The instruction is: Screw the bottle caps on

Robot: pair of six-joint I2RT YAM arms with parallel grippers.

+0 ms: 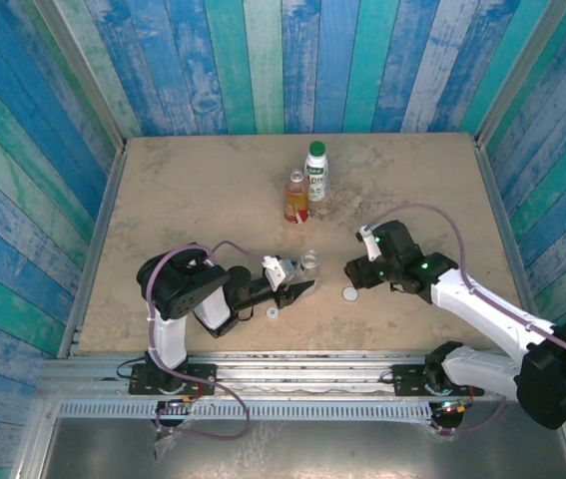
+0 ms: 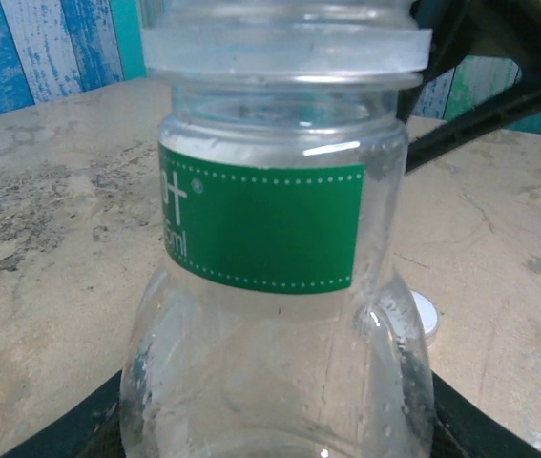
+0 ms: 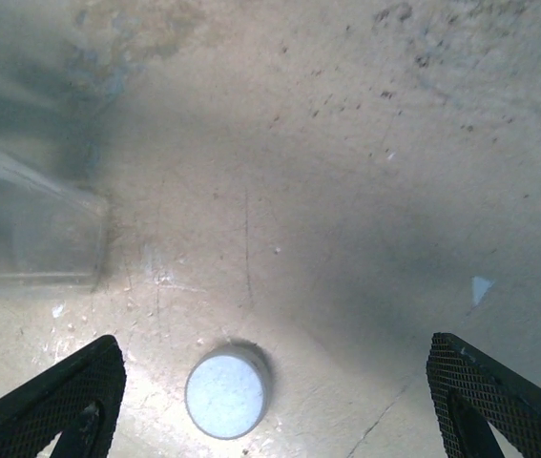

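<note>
- A white round plastic screw cap (image 1: 349, 294) lies on the sandy beige counter (image 1: 193, 190), near the middle and towards the near edge.
- Just to its left and a little farther back stands a slim clear plastic bottle (image 1: 309, 261) with a green label and no cap on its neck.
- Nothing lies between the cap and the bottle. A small pale round plastic cap (image 1: 273, 312) sits on the counter to the near left of the bottle, beside the left arm.
- The right tool (image 3: 272, 342) hangs over the white cap with its jaws wide. In the right wrist view the cap (image 3: 227, 391) lies between the two black fingers (image 3: 65, 401), touching neither, and the clear bottle (image 3: 31, 229) shows at the left edge.
- The left tool (image 1: 300, 284) reaches in from the left and is clamped narrowly on the clear bottle. In the left wrist view its dark fingers (image 2: 60, 434) flank the bottle's base, and the white cap (image 2: 426, 315) peeks out behind the bottle on the right.
- The clear bottle (image 2: 270, 286) stands upright with its long axis vertical and its open mouth up. The white cap lies flat with its closed face up.
- Farther back, well clear of both tools, stand an amber-orange plastic bottle (image 1: 296, 200) with a red label and, just to its far right, a white plastic bottle (image 1: 316, 182) wearing a dark green cap (image 1: 315, 149). Both are upright.
- Blue and green plank walls (image 1: 43, 150) enclose the counter.
</note>
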